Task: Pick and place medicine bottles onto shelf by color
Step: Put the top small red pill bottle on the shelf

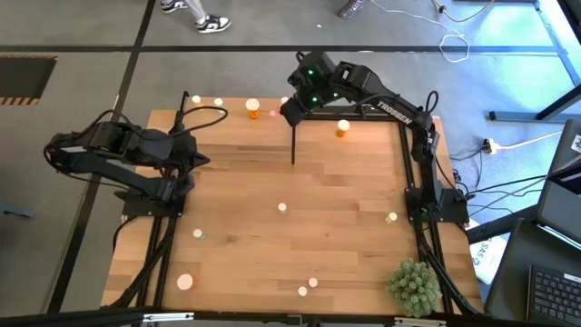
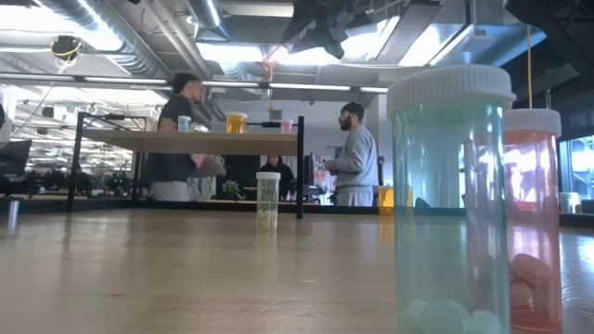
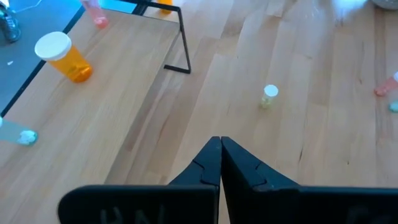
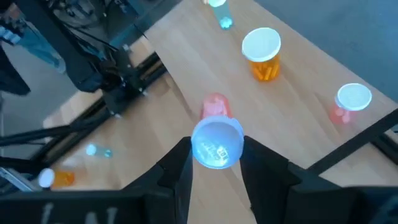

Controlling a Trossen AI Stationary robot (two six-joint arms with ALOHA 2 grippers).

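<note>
At the top centre of the high view, above the shelf (image 1: 363,136), the right gripper (image 4: 216,163) was clamped on a reddish bottle (image 4: 216,144), seemingly light, rigid and slick, best gripped across its body below the cap, while the left gripper (image 3: 220,163), jaws together, waited at the desk's left.

Bright overhead ceiling lights (image 2: 232,51) glare; nearest bottle (image 2: 450,199) looms blurred.

high: straight down, far | low: tabletop level | wrists: downward, close | shared: shelf (image 1: 372,127)
</note>
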